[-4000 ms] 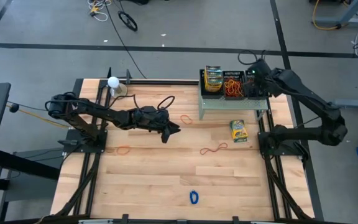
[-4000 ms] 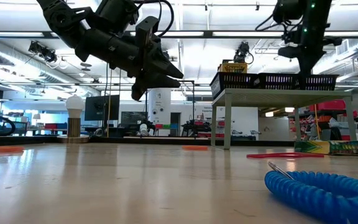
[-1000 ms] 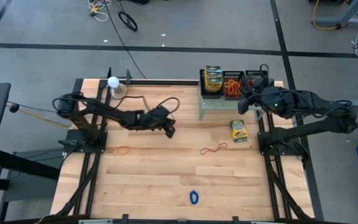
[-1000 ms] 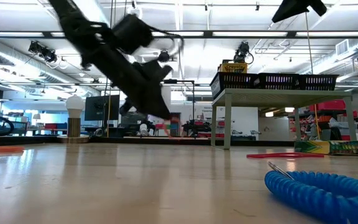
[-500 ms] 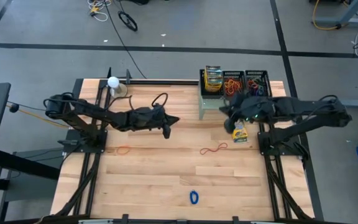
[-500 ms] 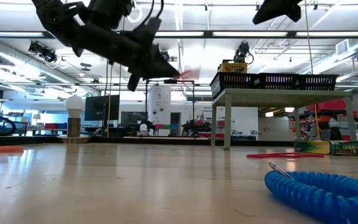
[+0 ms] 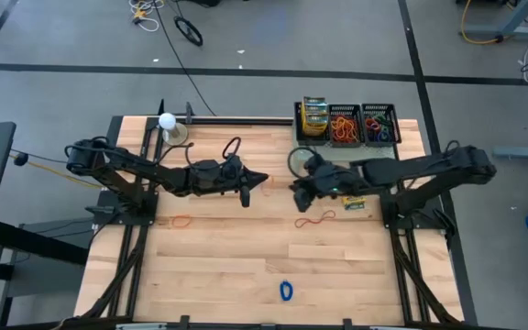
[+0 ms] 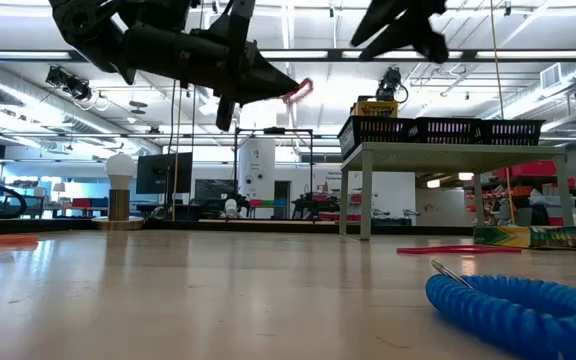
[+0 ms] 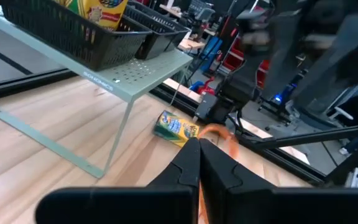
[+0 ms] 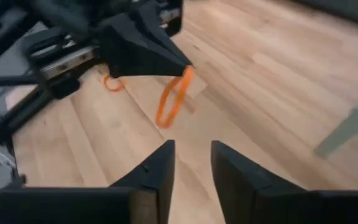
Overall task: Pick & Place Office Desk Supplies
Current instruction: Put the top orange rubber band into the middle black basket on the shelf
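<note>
two grippers face each other above the middle of your table. your left gripper (image 7: 262, 178) is clenched on an orange rubber band (image 10: 174, 98), which dangles from its tip in mid-air. your right gripper (image 7: 293, 190) sits just at its 3 o'clock, fingers (image 10: 156, 172) parted with nothing between them. a crayon box (image 9: 176, 127) lies on the wood beside the pale green shelf (image 7: 299, 158). on the shelf stand three black mesh trays (image 7: 346, 126). a red band (image 7: 314, 220) lies at the right gripper's 5 o'clock, a blue one (image 7: 286, 291) at 6.
</note>
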